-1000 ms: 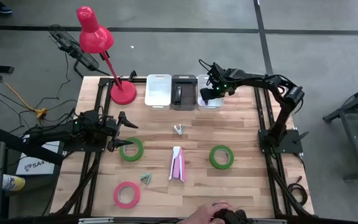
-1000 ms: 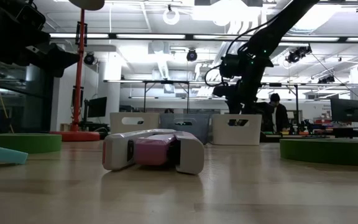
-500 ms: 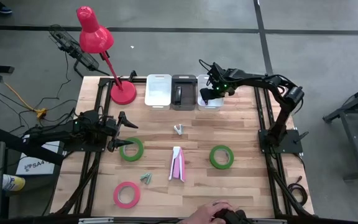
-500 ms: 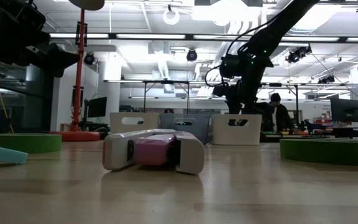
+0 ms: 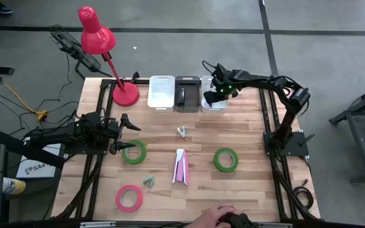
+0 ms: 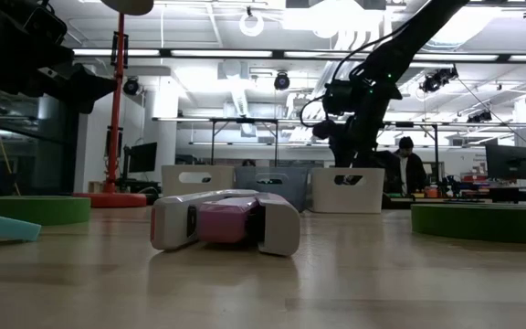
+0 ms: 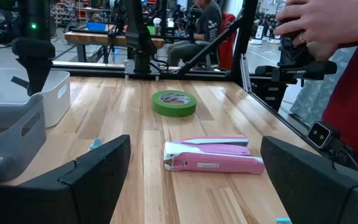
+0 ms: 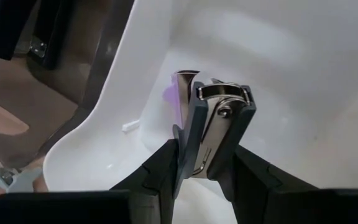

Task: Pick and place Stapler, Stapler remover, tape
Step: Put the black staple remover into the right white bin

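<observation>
My right gripper (image 5: 209, 95) hangs over the white plastic bin (image 5: 212, 103) at twelve o'clock, pinching a metal-jawed staple remover (image 8: 213, 134); the pink-and-white stapler (image 5: 180, 167) lies at centre.

In the low view, the person (image 6: 407, 163) behind the table has shifted slightly.

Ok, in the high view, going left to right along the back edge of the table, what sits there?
Red lamp base → white bin → dark bin → second white bin, with the right gripper over it, shut on a stapler remover.
</observation>
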Action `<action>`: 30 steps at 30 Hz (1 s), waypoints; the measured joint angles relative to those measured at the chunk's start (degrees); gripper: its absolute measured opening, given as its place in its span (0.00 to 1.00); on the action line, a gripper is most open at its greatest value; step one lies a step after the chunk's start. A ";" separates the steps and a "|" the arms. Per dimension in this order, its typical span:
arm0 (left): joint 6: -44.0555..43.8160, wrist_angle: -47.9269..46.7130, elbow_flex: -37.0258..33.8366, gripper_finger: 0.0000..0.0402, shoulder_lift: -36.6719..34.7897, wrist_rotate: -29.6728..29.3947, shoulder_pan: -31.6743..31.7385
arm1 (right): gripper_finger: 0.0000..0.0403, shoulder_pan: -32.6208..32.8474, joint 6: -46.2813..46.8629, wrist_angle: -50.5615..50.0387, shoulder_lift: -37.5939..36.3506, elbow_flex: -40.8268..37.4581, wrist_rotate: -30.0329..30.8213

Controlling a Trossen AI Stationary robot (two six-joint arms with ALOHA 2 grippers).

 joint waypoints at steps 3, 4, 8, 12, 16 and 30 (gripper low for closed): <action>0.00 0.00 0.01 0.89 -0.01 0.01 0.00 | 0.28 0.00 -1.13 0.00 -0.02 0.00 -0.29; 0.00 0.00 0.00 0.89 0.00 0.01 0.00 | 0.29 0.00 -1.68 -0.04 -0.11 0.00 -0.32; 0.00 0.00 0.00 0.89 0.00 0.01 0.00 | 0.34 0.00 -2.22 -0.06 -0.22 0.02 -0.68; 0.00 0.00 0.01 0.89 -0.02 0.22 0.00 | 0.39 0.00 -3.24 -0.07 -0.22 0.02 -1.00; 0.00 0.00 0.01 0.89 -0.02 0.21 0.00 | 0.45 -0.01 -3.52 -0.03 -0.53 0.02 -1.84; 0.00 0.00 0.01 0.89 0.00 0.17 0.00 | 0.57 -0.48 -9.65 -0.51 -3.89 0.04 -0.07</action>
